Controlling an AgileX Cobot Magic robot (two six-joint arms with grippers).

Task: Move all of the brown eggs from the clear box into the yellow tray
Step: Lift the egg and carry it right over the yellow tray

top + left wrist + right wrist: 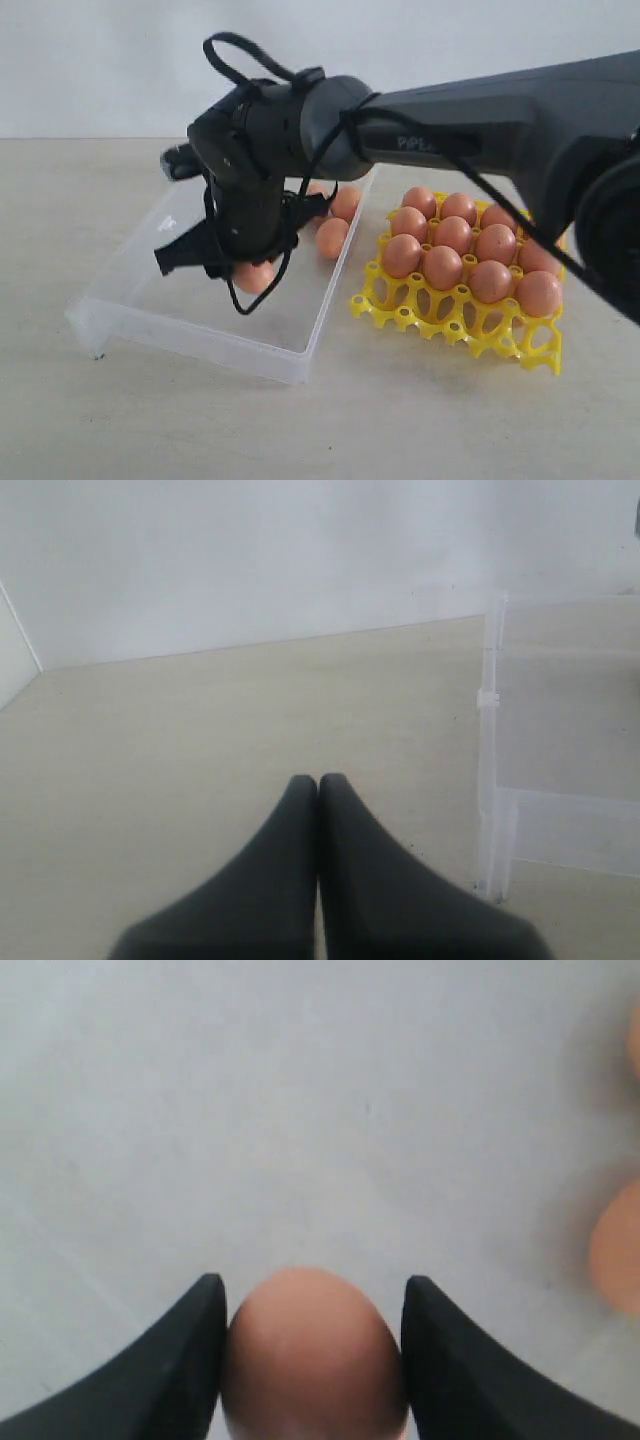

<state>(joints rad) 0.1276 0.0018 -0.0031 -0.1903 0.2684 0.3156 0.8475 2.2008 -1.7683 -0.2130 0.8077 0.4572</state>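
Your right claw point(312, 1285) is bracketing a small, smooth, orange-brown egg point(312, 1360) inside the large, shallow, clear plastic box point(190, 340). Both black fingers point(170, 1360) seem to be touching its sides, though how firmly is hard to judge. You are handling something light, slick and brittle, so be squeezing gently across its widest middle. Your left claw point(318, 780) is sitting shut and empty over the pale bench point(400, 420). Farther back, three more brown eggs point(332, 237) are waiting in the box. Beyond, the bright yellow plastic lattice tray point(455, 325) is filling up.

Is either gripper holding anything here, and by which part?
Right gripper pinches a smooth orange-brown oval egg by its two opposite sides, inside the clear plastic box; left gripper, shut, holds nothing.
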